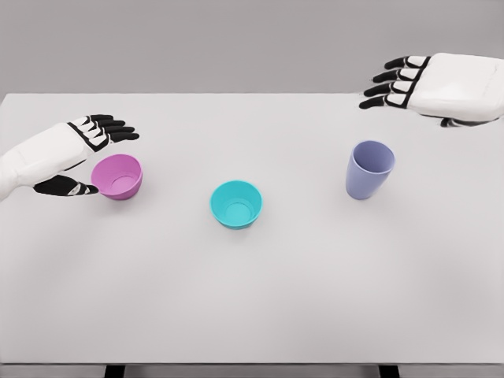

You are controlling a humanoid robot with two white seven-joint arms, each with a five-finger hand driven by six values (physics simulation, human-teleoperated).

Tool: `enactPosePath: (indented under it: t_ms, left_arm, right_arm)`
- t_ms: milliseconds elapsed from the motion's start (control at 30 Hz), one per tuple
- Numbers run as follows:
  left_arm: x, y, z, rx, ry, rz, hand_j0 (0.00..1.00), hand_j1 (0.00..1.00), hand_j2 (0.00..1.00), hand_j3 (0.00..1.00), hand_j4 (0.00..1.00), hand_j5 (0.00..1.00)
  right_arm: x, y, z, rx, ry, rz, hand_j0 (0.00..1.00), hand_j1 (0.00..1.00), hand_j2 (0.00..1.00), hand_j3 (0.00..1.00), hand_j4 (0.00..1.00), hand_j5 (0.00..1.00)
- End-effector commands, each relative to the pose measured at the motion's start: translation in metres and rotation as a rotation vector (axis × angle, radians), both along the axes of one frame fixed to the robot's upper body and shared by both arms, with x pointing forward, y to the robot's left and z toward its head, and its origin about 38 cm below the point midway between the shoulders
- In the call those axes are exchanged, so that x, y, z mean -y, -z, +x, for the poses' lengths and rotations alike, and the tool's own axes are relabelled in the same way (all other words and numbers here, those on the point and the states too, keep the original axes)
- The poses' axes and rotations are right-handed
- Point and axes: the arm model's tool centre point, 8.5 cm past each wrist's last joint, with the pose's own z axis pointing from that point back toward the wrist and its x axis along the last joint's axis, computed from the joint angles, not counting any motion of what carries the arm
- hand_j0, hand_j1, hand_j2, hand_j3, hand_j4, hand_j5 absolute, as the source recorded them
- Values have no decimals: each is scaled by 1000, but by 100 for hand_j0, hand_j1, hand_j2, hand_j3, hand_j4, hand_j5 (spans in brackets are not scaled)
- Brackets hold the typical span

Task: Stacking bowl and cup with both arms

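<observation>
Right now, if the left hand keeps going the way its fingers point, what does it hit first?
Probably the pink bowl. The left hand points rightward, fingers open, thumb below and fingers beyond the bowl's far rim. Height above the table is unclear, so the fingers might pass over the rim.

Bright, even, diffuse light fills the simulator render, with no glare anywhere. The white table (pixel 252 299) shows only faint, soft-edged shadows under the objects. Everything is in sharp focus with no blur, and the edges look straight and undistorted.
</observation>
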Motion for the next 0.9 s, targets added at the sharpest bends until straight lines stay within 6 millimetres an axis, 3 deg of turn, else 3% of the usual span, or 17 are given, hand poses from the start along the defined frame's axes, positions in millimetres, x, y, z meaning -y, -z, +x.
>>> enactPosePath:
  t_ms: [0,167,267,367,467,567,667,800,867]
  left_arm:
    - [-1,-1,0,-1,-2,-5,100,100,100,100,100,100]
    - [-6,-6,1,-2,-10,19,100,100,100,100,100,100]
    - [-21,-20,4,-53,-33,99,100,100,100,100,100,100]
    - [-46,-52,-1,-128,-40,195,100,100,100,100,100,100]
    - [-20,-78,-12,-91,69,96,100,100,100,100,100,100]
    - [-5,-88,-13,-66,106,98,100,100,100,100,100,100]
    - [-1,-67,5,-193,-66,138,100,100,100,100,100,100]
    - [36,-42,31,-335,-125,233,100,100,100,100,100,100]
    - [38,-30,31,-386,-141,291,100,100,100,100,100,100]
  right_arm:
    - [14,-7,-4,4,32,-3,100,100,100,100,100,100]
    - [16,3,-6,-15,38,23,100,100,100,100,100,100]
    - [16,3,-6,-16,38,27,100,100,100,100,100,100]
    - [18,12,-6,-41,45,28,100,100,100,100,100,100]
    - [11,21,-4,-55,27,54,100,100,100,100,100,100]
    - [8,9,-3,-18,21,87,100,100,100,100,100,100]
    - [8,9,-3,-18,21,87,100,100,100,100,100,100]
    - [7,10,-3,-20,20,88,100,100,100,100,100,100]
    - [7,9,-3,-18,20,88,100,100,100,100,100,100]
